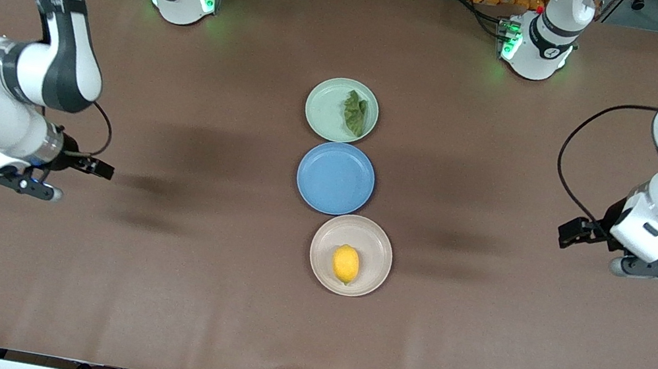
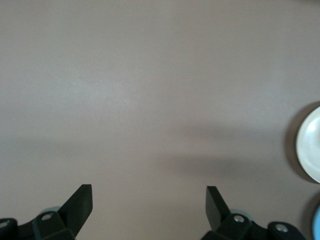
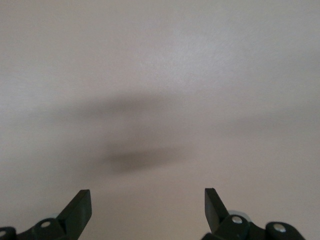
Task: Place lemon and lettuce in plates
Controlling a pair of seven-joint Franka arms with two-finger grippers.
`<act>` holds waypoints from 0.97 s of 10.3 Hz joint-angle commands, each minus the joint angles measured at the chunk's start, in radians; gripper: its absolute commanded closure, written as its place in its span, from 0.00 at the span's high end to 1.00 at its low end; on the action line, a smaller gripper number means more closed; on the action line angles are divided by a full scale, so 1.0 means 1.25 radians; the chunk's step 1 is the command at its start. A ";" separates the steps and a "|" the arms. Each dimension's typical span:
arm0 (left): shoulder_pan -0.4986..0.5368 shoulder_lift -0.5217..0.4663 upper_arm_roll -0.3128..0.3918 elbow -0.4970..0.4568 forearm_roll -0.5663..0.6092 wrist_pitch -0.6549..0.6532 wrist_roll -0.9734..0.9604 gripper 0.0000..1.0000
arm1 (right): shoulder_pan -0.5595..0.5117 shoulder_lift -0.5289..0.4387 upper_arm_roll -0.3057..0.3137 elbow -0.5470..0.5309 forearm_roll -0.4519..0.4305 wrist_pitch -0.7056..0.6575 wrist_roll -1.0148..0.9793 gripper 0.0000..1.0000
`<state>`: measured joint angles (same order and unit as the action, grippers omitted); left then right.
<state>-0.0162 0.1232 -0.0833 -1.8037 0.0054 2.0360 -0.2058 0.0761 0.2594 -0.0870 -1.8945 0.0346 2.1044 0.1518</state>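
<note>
Nearest the camera, the lemon (image 1: pixel 346 263) lay in the beige plate (image 1: pixel 378 238), just beside the blue plate (image 1: pixel 335 178). Farther from the camera than the blue plate, the lettuce (image 1: pixel 355 113) sat in the mint plate (image 1: pixel 323 107). Left end effector (image 2: pixel 149 200) and right end effector (image 3: pixel 148 202) hung released over bare worktop (image 1: pixel 151 288), well apart from the blue plate.

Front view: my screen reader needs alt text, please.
Three plates in a row on a brown table: lettuce in the green plate, an empty blue plate, a lemon in the beige plate. The left gripper and right gripper move open over the table's ends.
</note>
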 commanded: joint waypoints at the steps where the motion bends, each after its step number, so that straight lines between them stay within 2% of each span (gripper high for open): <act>1: 0.009 -0.043 -0.006 0.036 -0.028 -0.087 0.004 1.00 | -0.028 -0.158 0.035 -0.053 -0.024 -0.028 0.005 1.00; 2: 0.008 -0.043 -0.003 0.082 -0.028 -0.141 0.005 1.00 | -0.025 -0.216 0.040 -0.045 -0.052 -0.038 0.004 1.00; 3: 0.004 -0.041 -0.002 0.126 -0.028 -0.191 0.005 1.00 | -0.033 -0.253 0.066 -0.020 -0.075 -0.062 0.003 1.00; 5: 0.002 -0.035 -0.002 0.186 -0.028 -0.248 0.014 1.00 | -0.046 -0.253 0.073 0.155 -0.074 -0.242 0.000 1.00; 6: 0.001 -0.036 -0.001 0.192 -0.028 -0.257 0.031 1.00 | -0.046 -0.251 0.073 0.220 -0.073 -0.304 -0.015 1.00; 10: -0.007 -0.040 0.009 0.239 -0.026 -0.309 0.064 1.00 | -0.051 -0.255 0.070 0.288 -0.040 -0.351 -0.033 1.00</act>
<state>-0.0171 0.0665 -0.0811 -1.5562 -0.0070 1.6965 -0.1525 0.0418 -0.0814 -0.0176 -1.5815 -0.0345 1.6909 0.1248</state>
